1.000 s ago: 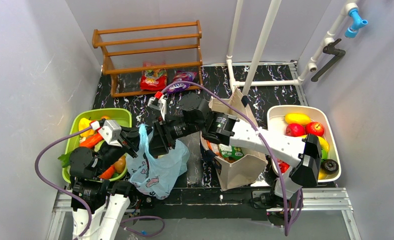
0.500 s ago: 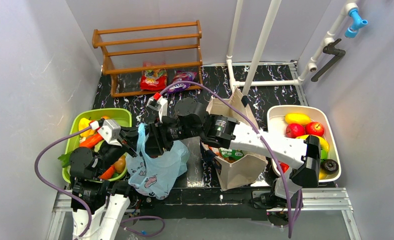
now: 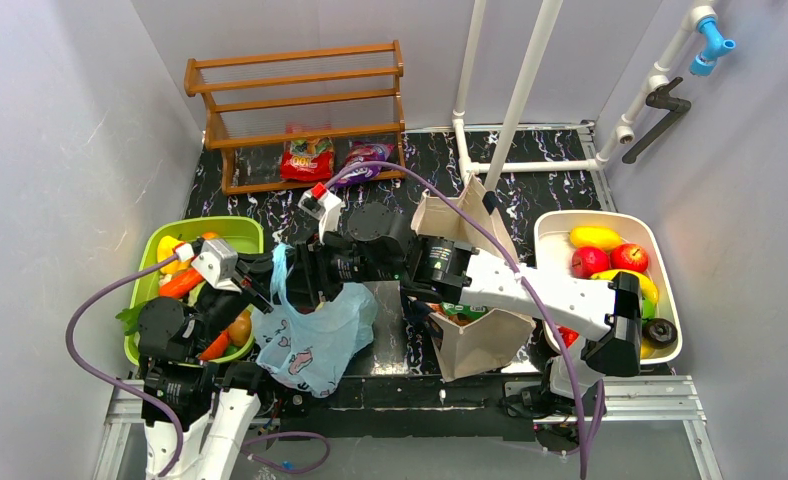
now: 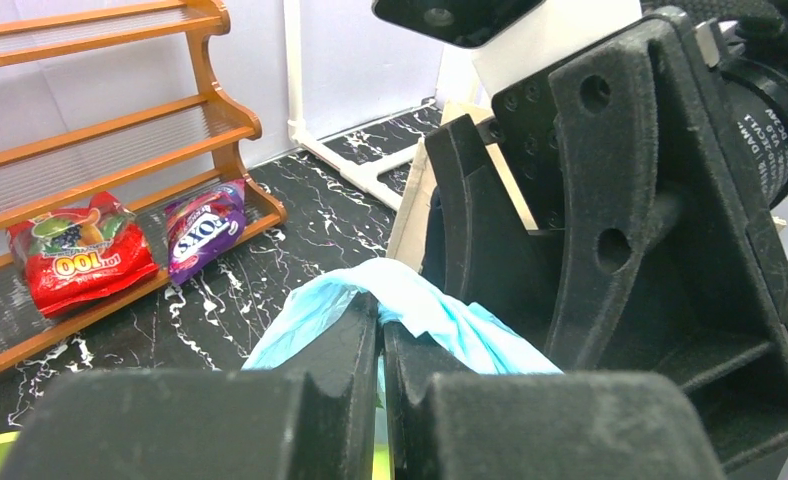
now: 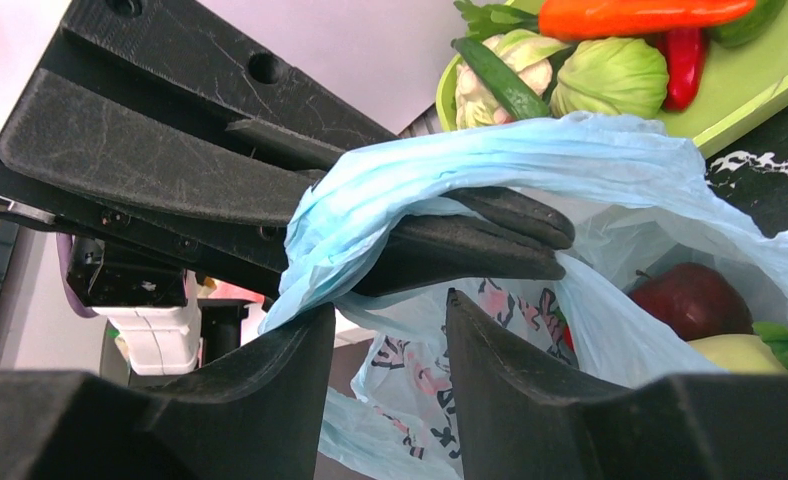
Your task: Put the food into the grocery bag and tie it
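Observation:
The light-blue grocery bag (image 3: 315, 338) hangs at the near middle-left of the table. My left gripper (image 4: 382, 312) is shut on one of its loop handles (image 4: 425, 300), holding it up. My right gripper (image 5: 390, 318) stands open just under the left fingers (image 5: 470, 250), where the handle drapes over them. Only the bag's printed plastic shows behind the right gripper's gap. Inside the bag I see food: a red apple (image 5: 692, 298) and a pale green piece (image 5: 745, 352). In the top view the two grippers meet at the bag's top (image 3: 288, 275).
A green tray (image 3: 248, 228) of vegetables lies left of the bag. A beige canvas tote (image 3: 475, 325) stands to its right, then a white tub (image 3: 550, 225) of fruit. Two snack packets (image 3: 308, 158) lie on the bottom shelf of the wooden rack (image 3: 295, 80) at the back.
My right gripper has moved closer to the left fingers, and its jaws have opened wider. The left gripper stays shut on the handle.

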You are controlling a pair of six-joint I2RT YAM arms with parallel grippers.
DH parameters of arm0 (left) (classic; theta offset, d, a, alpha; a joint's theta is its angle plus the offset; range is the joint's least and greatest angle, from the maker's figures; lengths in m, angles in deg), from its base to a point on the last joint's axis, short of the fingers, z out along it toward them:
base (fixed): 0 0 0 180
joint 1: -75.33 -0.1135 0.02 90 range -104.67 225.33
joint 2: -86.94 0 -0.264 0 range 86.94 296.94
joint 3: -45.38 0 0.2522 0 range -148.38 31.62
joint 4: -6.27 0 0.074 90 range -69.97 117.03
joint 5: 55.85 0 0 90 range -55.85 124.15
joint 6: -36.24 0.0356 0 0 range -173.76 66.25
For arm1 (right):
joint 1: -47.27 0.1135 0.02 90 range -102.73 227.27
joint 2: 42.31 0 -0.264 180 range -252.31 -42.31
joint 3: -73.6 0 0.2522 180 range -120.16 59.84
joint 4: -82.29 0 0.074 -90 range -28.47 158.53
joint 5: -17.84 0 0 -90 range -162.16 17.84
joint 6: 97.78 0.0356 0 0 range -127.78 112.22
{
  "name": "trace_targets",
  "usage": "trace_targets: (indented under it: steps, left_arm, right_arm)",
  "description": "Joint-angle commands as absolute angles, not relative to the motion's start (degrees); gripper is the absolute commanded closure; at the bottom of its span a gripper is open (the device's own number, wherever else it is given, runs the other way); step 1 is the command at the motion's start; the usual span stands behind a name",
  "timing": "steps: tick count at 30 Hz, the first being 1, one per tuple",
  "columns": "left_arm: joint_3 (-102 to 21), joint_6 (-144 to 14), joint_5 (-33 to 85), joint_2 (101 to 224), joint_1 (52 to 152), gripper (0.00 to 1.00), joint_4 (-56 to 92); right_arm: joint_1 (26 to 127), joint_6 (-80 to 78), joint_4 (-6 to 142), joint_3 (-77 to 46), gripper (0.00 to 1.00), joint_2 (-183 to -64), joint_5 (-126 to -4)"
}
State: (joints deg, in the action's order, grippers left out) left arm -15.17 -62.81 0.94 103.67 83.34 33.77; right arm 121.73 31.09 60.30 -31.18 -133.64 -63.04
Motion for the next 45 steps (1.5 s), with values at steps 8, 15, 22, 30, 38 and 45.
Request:
trace_targets:
  steps: [8,15,22,30,38,45]
  left_arm:
    - [-15.44,-64.39,2.66,102.70,83.42,1.00,32.34]
    - [-16.83,-65.01,4.47,104.48,83.40,1.00,33.97]
    - [-17.09,-65.04,5.84,104.34,83.42,1.00,34.42]
    - [-16.76,-66.33,5.89,104.25,83.40,1.00,33.73]
    - [-15.90,-65.79,6.33,103.29,83.42,1.00,34.81]
    - [-16.95,-63.19,6.62,102.07,83.39,1.00,39.45]
  right_arm:
    - [122.46,35.59,75.24,-27.86,0.44,-129.81,-69.10]
    - [122.46,36.86,77.47,-28.73,0.42,-132.14,-64.81]
    - [122.42,37.43,78.29,-28.70,0.46,-132.78,-64.55]
    - [122.42,38.34,78.11,-28.29,0.75,-133.89,-64.15]
    - [122.42,38.23,77.61,-27.38,0.99,-133.95,-62.23]
    - [121.96,35.80,70.94,-23.77,0.99,-129.89,-68.05]
